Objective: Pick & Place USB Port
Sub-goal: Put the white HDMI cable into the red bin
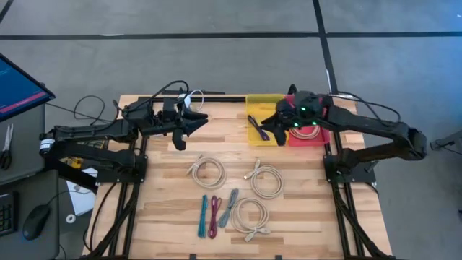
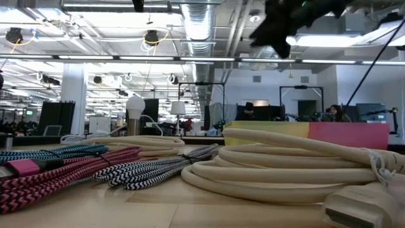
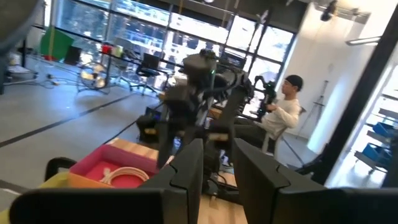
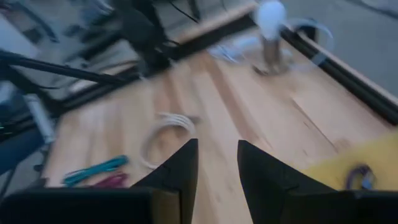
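Three cream coiled USB cables lie flat on the wooden table (image 1: 289,231): one left of centre (image 1: 209,172), one right of centre (image 1: 266,179), one nearer (image 1: 249,215). Beside them lie teal (image 1: 203,215), magenta (image 1: 214,217) and grey-blue (image 1: 229,207) braided cables. A yellow bin (image 1: 254,101) holds a dark cable (image 1: 258,126). A pink bin (image 1: 321,137) holds a cream coil (image 1: 307,131). My right gripper (image 1: 268,121) hangs open and empty above the yellow bin (image 4: 367,165). My left gripper (image 1: 193,124) waits open near the far left of the table.
A white lamp bulb on a stand (image 4: 270,25) and loose white cord sit at the table's far edge near my left arm. A monitor (image 1: 18,87), mouse (image 1: 32,220) and scissors (image 1: 7,141) sit on a side desk at left. A person (image 3: 286,112) sits beyond the table.
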`<move>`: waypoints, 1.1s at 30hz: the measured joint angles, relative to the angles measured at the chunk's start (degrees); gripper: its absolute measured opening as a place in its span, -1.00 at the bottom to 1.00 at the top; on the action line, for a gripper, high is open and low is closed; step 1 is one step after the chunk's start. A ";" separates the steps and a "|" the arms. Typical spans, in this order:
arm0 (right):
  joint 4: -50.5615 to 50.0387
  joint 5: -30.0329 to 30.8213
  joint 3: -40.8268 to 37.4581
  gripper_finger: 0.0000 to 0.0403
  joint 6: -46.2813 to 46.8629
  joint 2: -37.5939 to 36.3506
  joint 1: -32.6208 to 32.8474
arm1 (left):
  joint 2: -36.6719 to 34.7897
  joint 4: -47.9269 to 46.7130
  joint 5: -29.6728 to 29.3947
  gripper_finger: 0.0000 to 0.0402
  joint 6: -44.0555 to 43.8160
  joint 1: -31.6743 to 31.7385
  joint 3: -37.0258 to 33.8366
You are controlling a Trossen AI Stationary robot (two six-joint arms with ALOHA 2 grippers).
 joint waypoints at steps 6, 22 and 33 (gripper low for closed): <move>-0.02 0.02 0.00 -0.50 0.01 -5.46 3.70 | 0.00 0.04 1.06 -0.57 0.09 0.02 0.00; -5.74 -1.41 0.00 -0.45 3.63 -6.07 10.09 | 0.00 0.11 1.06 -0.57 -0.07 0.02 0.00; -19.91 1.77 0.00 -0.11 1.95 -6.03 20.65 | 0.00 0.07 1.06 -0.57 -0.09 0.02 0.00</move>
